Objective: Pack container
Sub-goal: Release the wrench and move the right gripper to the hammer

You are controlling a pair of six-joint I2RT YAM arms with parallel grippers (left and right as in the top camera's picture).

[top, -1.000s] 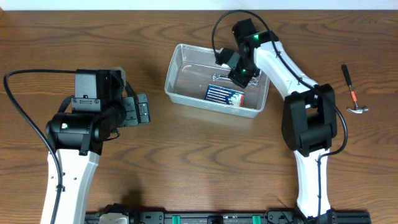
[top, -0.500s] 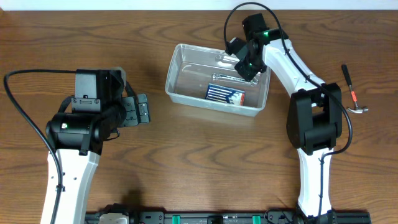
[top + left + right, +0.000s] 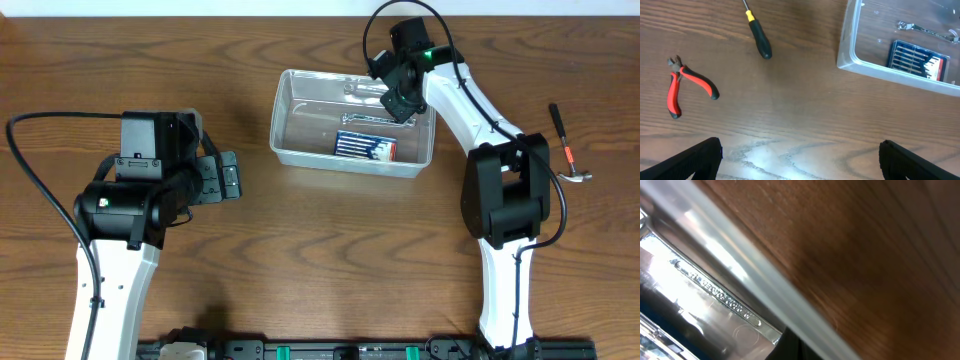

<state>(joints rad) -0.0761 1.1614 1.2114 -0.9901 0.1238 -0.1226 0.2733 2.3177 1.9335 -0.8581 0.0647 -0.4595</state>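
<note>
From overhead, we see the container (image 3: 300, 125), a clear plastic rectangular tub with rounded corners and a rolled rim, sitting on the brown wooden table (image 3: 320, 250) in the upper middle of the frame. Inside it lies a small blue drill-bit case (image 3: 365, 148) toward the lower right of the floor. A slim silver wrench (image 3: 362, 119) lies just above the case. The right gripper (image 3: 398, 100) hangs at the tub's upper right corner, over the rim. A hammer (image 3: 566, 152) with a black handle and a red band lies at the right edge of the frame, well apart from the tub.

The left gripper (image 3: 232, 180) sits at mid-left of the overhead frame, to the left of the tub and clear of it. In its wrist view the left gripper (image 3: 800, 165) is released: the two black fingers (image 3: 695, 157) show in the bottom corners, spread wide with nothing between them. Beyond them we see red-handled pliers (image 3: 686, 86) at the left and a screwdriver (image 3: 757, 37) with a black handle and yellow collar at the top, both flat on the wood. The container (image 3: 846, 45) fills the upper right corner.

The right wrist view is very close and blurred. The container (image 3: 740, 275) rim runs diagonally across it, with bare table (image 3: 880, 255) to the upper right. The right gripper may be clamped on the rim, but we cannot tell.
</note>
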